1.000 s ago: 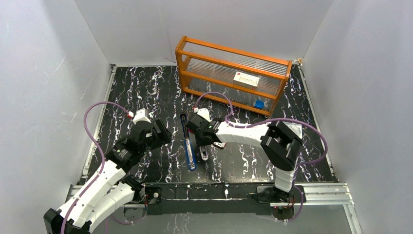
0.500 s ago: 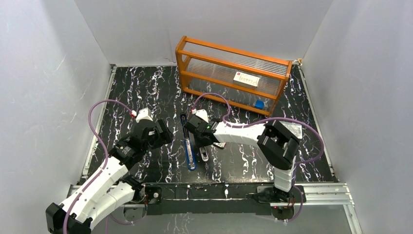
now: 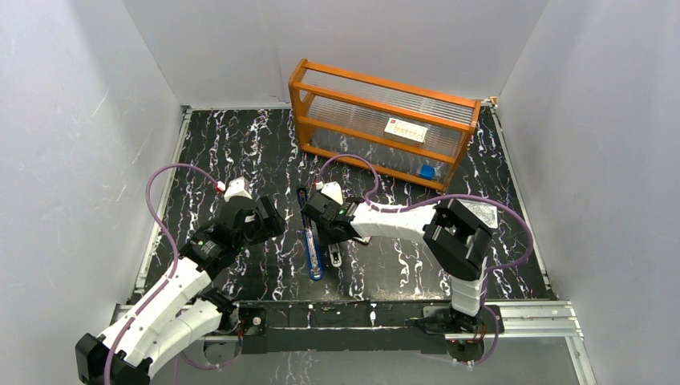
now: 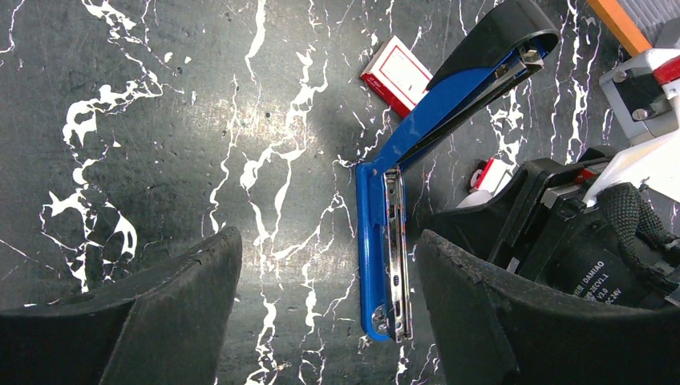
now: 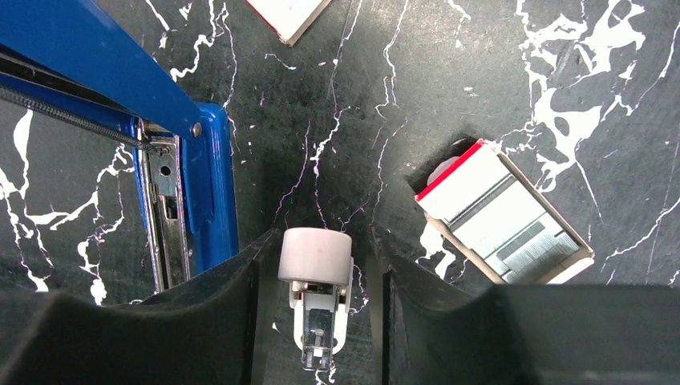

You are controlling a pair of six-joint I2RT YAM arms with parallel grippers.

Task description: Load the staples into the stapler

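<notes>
The blue stapler (image 3: 311,241) lies swung open on the black marbled table, its metal channel (image 5: 164,216) facing up and its black-tipped arm (image 4: 489,56) angled away. The staples (image 5: 513,228) lie silvery-grey in an open red-edged cardboard tray to the right of it. My right gripper (image 5: 321,237) is open, straddling a small white rounded object (image 5: 315,257) with a gap on each side. My left gripper (image 4: 327,241) is wide open; the stapler's base end (image 4: 383,265) lies between its fingers, nearer the right one, untouched. A red-and-white box sleeve (image 4: 397,72) lies beyond the stapler.
An orange rack with clear panels (image 3: 385,120) stands at the back, holding a white labelled box (image 3: 406,129) and a small blue item (image 3: 427,171). White walls close in on three sides. Purple cables loop over both arms.
My right gripper's jaws have widened away from the white rounded object, and that arm has edged slightly left. The left arm shifted a little earlier, then held still.
</notes>
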